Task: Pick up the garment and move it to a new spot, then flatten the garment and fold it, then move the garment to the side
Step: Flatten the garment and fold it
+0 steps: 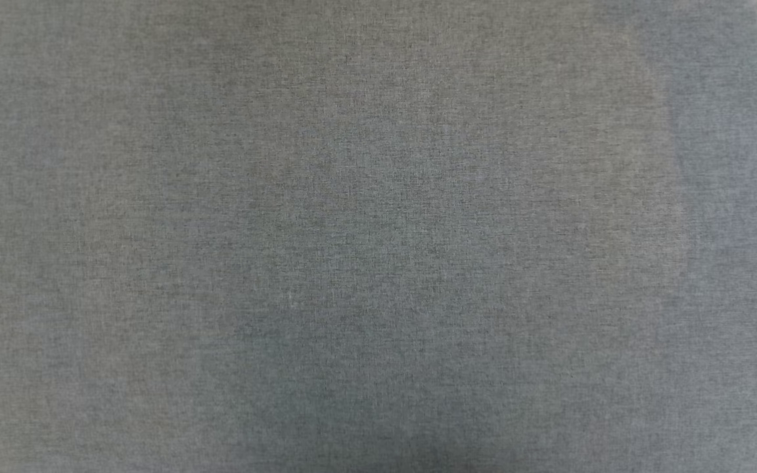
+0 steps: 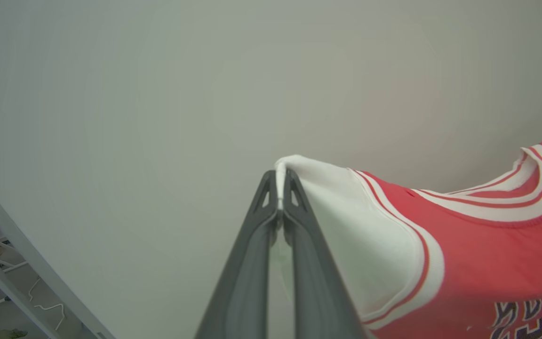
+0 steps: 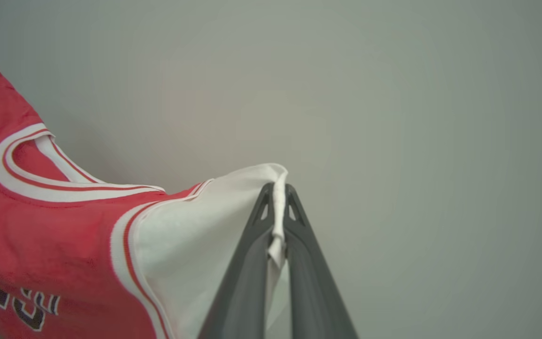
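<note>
One garment (image 2: 478, 245) — sleeves (image 2: 360, 226) in fingers (image 2: 247, 263)

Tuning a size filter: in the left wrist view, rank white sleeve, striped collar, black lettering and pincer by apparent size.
Largest: white sleeve and left pincer, roughly alike; the pincer sits nearest the camera.
Then striped collar.
Smallest: black lettering, partly cropped.

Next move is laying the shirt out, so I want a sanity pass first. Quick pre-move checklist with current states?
1. Left end effector shut on a white sleeve: ok.
2. Right end effector shut on the other sleeve: ok.
3. Garment spread between both grips, not bunched: ok.
4. Collar untwisted: ok.
5. Hem hanging free: cannot tell.
6. Garment's height above the grey surface: cannot tell.
</note>
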